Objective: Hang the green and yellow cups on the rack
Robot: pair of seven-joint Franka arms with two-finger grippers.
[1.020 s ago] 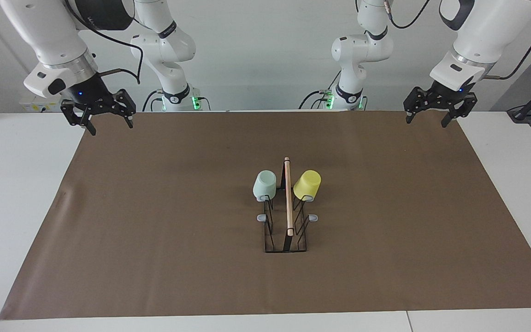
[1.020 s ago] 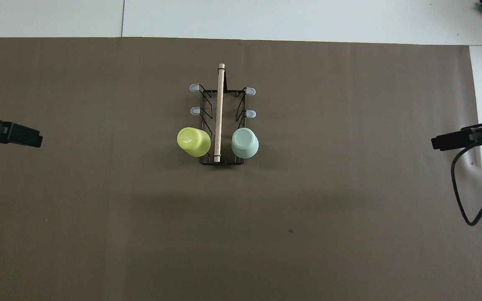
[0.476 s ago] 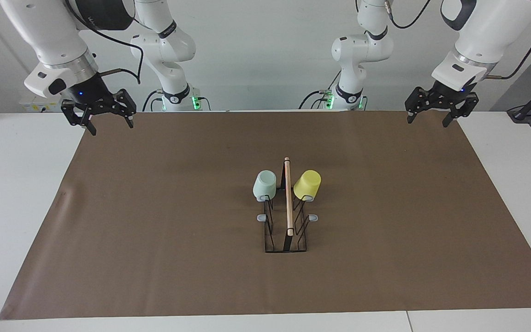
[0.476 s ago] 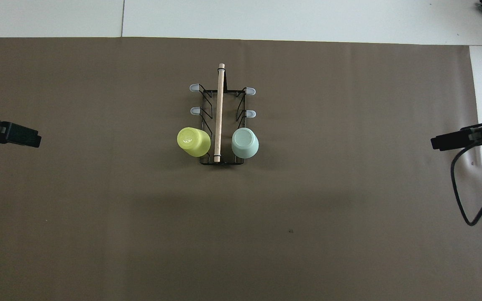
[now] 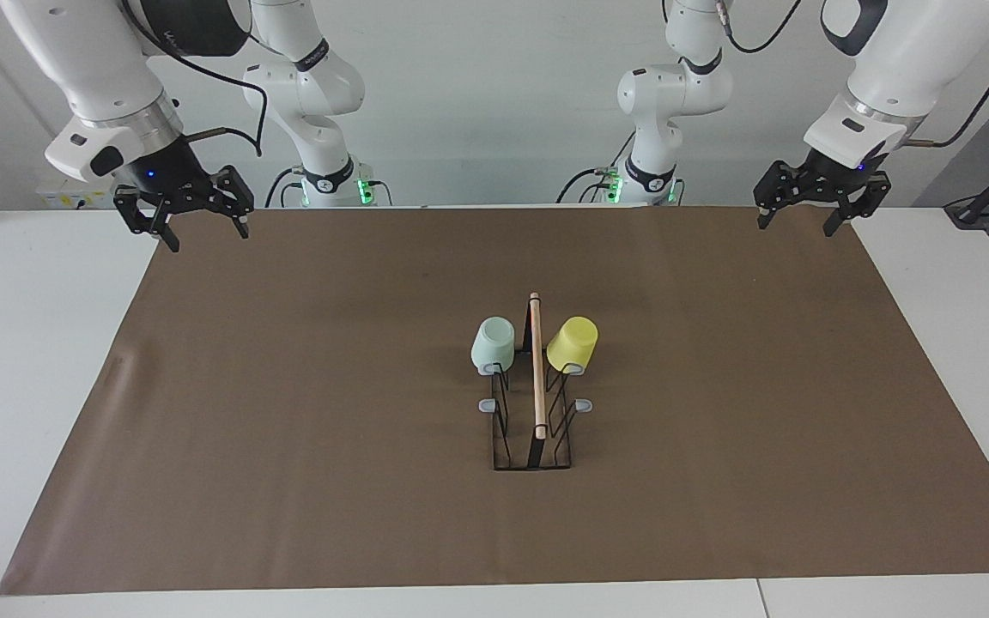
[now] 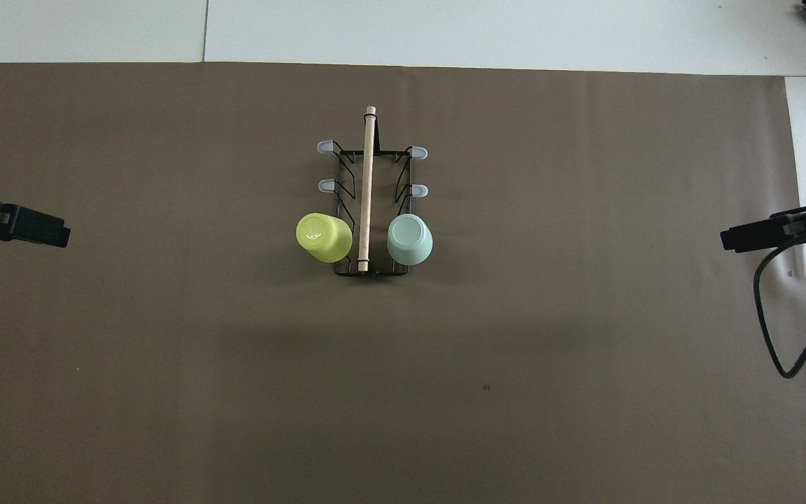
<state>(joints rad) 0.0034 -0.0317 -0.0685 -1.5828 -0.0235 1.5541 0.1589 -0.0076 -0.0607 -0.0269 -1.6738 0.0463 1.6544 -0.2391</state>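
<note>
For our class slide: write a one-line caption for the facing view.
Green cup and yellow cup hang on the rack; open left gripper and right gripper wait.

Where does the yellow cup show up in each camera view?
Facing view: the yellow cup hangs mouth-down on the rack, at the picture's right of the wooden rod.
Overhead view: it is at the rod's left.
Shared landmark: the rod; the green cup hangs across it.

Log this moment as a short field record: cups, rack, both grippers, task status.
green cup: upside down on a rack prong nearest the robots, toward the right arm's end
yellow cup: upside down on the matching prong, toward the left arm's end
rack: mid-mat, four prongs free
left gripper: open, empty, waiting
right gripper: open, empty, waiting
status: both cups hung
</note>
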